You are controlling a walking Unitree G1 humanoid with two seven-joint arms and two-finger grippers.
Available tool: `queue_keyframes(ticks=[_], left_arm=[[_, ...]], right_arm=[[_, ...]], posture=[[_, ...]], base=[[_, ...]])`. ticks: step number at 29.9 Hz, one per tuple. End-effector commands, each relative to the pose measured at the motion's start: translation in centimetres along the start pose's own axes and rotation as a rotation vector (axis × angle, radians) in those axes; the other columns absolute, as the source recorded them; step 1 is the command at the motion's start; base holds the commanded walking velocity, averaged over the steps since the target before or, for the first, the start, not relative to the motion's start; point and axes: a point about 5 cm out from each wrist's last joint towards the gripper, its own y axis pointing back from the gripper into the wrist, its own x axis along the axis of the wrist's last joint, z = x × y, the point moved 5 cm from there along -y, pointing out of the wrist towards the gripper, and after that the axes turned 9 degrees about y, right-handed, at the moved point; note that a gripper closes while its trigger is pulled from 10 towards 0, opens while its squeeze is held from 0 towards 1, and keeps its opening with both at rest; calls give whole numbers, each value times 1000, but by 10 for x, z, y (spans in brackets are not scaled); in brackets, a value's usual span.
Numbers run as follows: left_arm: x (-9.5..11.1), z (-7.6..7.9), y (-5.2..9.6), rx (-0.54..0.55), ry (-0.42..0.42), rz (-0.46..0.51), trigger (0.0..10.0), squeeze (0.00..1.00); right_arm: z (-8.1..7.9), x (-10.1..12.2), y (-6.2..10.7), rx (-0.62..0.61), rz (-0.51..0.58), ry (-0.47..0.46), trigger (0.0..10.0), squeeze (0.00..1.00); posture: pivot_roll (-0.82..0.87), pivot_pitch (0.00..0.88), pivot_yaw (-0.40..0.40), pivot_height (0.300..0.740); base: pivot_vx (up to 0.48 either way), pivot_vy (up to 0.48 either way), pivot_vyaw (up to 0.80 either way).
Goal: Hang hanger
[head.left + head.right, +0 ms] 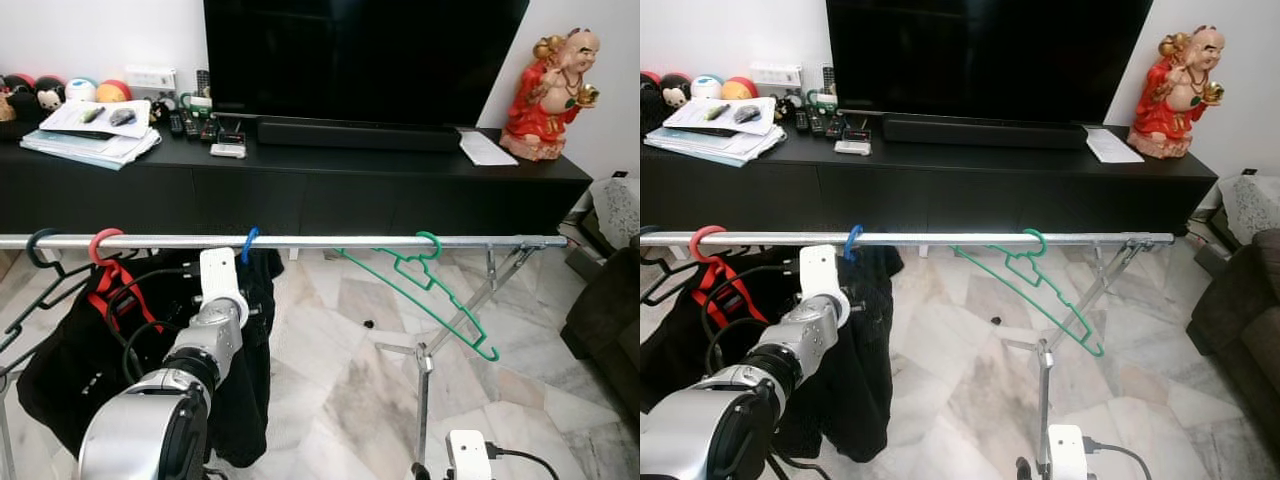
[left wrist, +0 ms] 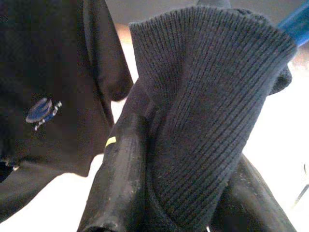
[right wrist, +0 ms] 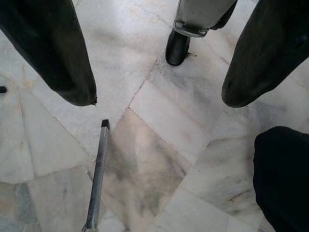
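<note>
Apparently the left pincer (image 2: 164,193) clenches the dark knit garment (image 2: 212,96) (under the blue hanger (image 1: 249,243)).

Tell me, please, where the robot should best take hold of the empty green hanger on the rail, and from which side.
Probably the long sloping arm of the green hanger, below its hook on the rail. That arm hangs bare and slanting over open floor, with the dark clothes well off to the robot's left. Come from the robot's own side with the idle right gripper, jaws across the thin bar.
</note>
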Motion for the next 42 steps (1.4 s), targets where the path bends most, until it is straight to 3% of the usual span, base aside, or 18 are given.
queue_keyframes(ticks=[1,9,12,13,14,15,23,29,34,42], left_arm=[[-3,3,0,-2,-65,-29,10000,0],[-9,4,1,-8,-83,-29,10000,0],[-2,7,1,-22,-45,7,10000,0],[1,8,1,-26,-33,19,10000,133],[1,8,1,-26,-33,19,10000,133],[4,9,1,-33,-14,36,10000,1000],[2,5,1,-34,10,48,10000,1000],[5,12,2,-90,-13,80,10000,1000],[10,20,6,-164,-62,146,10000,1000],[8,16,14,-213,-173,232,10000,1000]], right_arm=[[6,-3,1,-18,-15,-9,10000,0],[5,-3,1,-19,-14,-18,10000,0],[5,-3,1,-20,-14,-19,10000,0],[5,-3,1,-20,-14,-19,10000,0],[5,-3,1,-20,-14,-19,10000,0],[5,-3,1,-20,-14,-20,10000,0],[3,-2,0,-17,-13,-21,10000,0],[3,-2,0,-17,-14,-23,10000,0],[3,-3,0,-17,-15,-24,10000,0],[3,-5,1,-17,-17,-24,10000,0]], posture=[[81,10,-130,740],[81,14,-125,740],[81,17,-122,740],[81,18,-122,740],[81,18,-122,740],[82,21,-122,740],[83,30,-116,740],[85,34,-115,740],[85,42,-112,740],[80,46,-106,740]], base=[[0,0,0],[0,0,0],[0,0,0],[0,0,0],[0,0,0],[0,0,0],[0,0,0],[0,0,0],[0,0,0],[0,0,0]])
